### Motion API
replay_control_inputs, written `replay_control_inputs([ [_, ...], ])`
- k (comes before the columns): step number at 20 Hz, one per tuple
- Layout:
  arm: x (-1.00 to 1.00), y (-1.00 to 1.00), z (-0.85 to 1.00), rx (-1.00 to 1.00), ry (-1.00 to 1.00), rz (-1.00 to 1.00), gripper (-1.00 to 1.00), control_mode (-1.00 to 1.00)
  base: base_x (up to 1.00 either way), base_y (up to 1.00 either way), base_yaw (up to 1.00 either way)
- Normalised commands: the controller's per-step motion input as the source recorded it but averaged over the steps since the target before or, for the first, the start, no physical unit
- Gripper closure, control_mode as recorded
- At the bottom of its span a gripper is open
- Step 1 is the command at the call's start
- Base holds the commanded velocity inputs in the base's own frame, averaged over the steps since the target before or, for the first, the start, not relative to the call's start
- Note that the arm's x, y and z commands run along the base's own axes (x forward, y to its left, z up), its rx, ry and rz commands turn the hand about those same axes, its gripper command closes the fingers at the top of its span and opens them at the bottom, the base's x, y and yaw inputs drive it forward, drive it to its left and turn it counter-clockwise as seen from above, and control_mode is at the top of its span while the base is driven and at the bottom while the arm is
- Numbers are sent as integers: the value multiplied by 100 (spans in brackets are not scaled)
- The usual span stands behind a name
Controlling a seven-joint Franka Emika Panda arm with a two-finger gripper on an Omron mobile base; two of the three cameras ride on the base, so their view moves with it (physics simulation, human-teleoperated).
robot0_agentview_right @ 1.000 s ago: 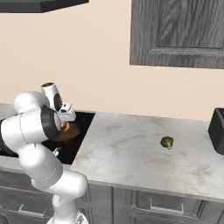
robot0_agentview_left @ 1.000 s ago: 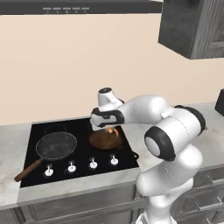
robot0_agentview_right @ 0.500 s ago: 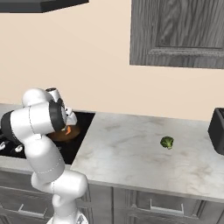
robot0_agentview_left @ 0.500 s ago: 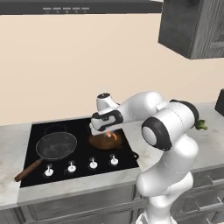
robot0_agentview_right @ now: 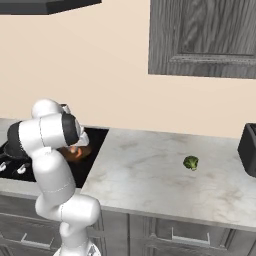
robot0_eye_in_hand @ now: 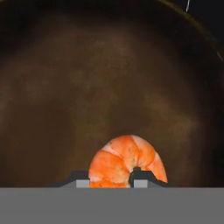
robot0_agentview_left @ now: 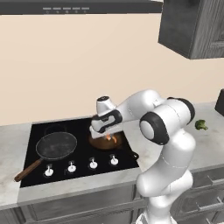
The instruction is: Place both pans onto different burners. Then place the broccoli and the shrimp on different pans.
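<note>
Two pans sit on the black cooktop [robot0_agentview_left: 39, 168] in my left base view: the dark grey pan [robot0_agentview_left: 56, 145] with its long wooden handle on the left burner, and the brown pan [robot0_agentview_left: 105, 142] on the burner beside it. I have the gripper [robot0_agentview_left: 108, 136] lowered over the brown pan with its fingers clenched on the shrimp [robot0_eye_in_hand: 127, 162]. Through the hand view, the curled orange shrimp sits between the two dark fingertips [robot0_eye_in_hand: 142, 176], right above the pan's brown floor [robot0_eye_in_hand: 109, 83]; I cannot tell whether it touches the floor. The broccoli [robot0_agentview_right: 190, 162] lies on the marble counter [robot0_agentview_right: 150, 175], well apart from the cooktop, with a dark appliance [robot0_agentview_right: 248, 150] at the counter's far right edge.
</note>
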Motion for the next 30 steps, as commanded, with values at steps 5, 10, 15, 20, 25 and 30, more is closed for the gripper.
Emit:
replay_control_inputs([
  [5, 1, 1, -25, 0, 0, 1, 100, -100, 0, 0, 0],
  [10, 0, 3, -16, 0, 0, 3, 100, -100, 0, 0, 0],
  [15, 0, 1, 0, 0, 0, 0, -100, -100, 0, 0, 0],
  [20, 0, 0, 0, 0, 0, 0, -100, -100, 0, 0, 0],
  [25, -1, 0, 1, 0, -5, 0, -100, -100, 0, 0, 0],
  [30, -18, 0, 30, 0, -14, 0, -100, -100, 0, 0, 0],
])
